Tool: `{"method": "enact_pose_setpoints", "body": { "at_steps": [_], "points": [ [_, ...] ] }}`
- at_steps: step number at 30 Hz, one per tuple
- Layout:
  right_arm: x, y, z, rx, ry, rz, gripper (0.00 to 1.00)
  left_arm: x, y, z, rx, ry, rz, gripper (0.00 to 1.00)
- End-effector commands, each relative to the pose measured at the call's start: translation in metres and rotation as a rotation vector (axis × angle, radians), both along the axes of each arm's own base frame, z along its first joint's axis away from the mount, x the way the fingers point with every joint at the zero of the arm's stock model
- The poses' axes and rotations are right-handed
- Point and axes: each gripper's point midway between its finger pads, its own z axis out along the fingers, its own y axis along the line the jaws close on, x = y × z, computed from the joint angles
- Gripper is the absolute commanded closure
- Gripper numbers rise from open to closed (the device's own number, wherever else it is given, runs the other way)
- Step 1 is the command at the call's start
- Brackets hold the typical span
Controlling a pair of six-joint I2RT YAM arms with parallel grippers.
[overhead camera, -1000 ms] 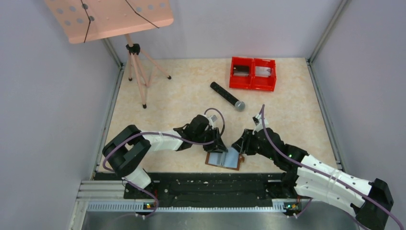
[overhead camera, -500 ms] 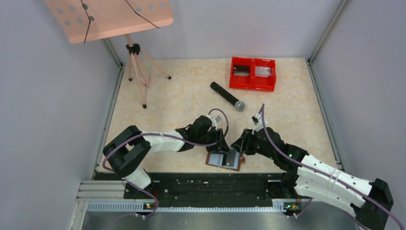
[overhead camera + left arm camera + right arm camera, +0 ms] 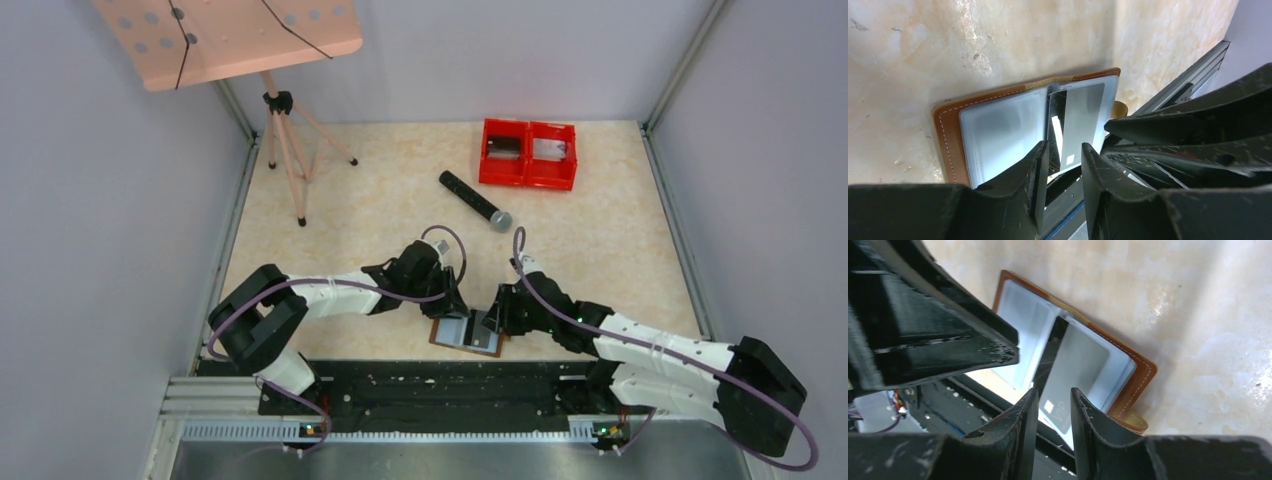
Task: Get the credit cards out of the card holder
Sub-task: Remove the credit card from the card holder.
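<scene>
card holder (image 3: 452,331) open flat, long axis left-right

overhead view looking steeply down, both wrist views close on the same card holder (image 3: 998,125)

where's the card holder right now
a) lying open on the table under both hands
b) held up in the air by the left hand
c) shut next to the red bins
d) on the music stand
a: the card holder lies open on the table, with the left hand and right hand over it and a card poking out of one pocket.
</scene>
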Motion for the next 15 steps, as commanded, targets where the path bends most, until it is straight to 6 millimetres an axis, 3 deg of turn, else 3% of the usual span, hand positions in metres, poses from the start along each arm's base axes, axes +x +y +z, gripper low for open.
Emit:
{"method": "enact_pose_setpoints", "body": {
  "at_steps": [1,8,15],
  "points": [
    [0.002,0.001,-0.014,-0.01,0.02,-0.014,0.71,0.008,-0.003,0.012,-0.019,-0.051,-0.003,0.65],
    [-0.002,-0.019,-0.046,-0.107,0.111,-0.116,0.75,0.007,-0.003,0.008,-0.017,-0.047,-0.01,0.64],
    [-0.005,-0.022,-0.057,-0.125,0.138,-0.126,0.75,0.007,-0.003,0.007,-0.022,-0.054,-0.007,0.64]
  ]
}}
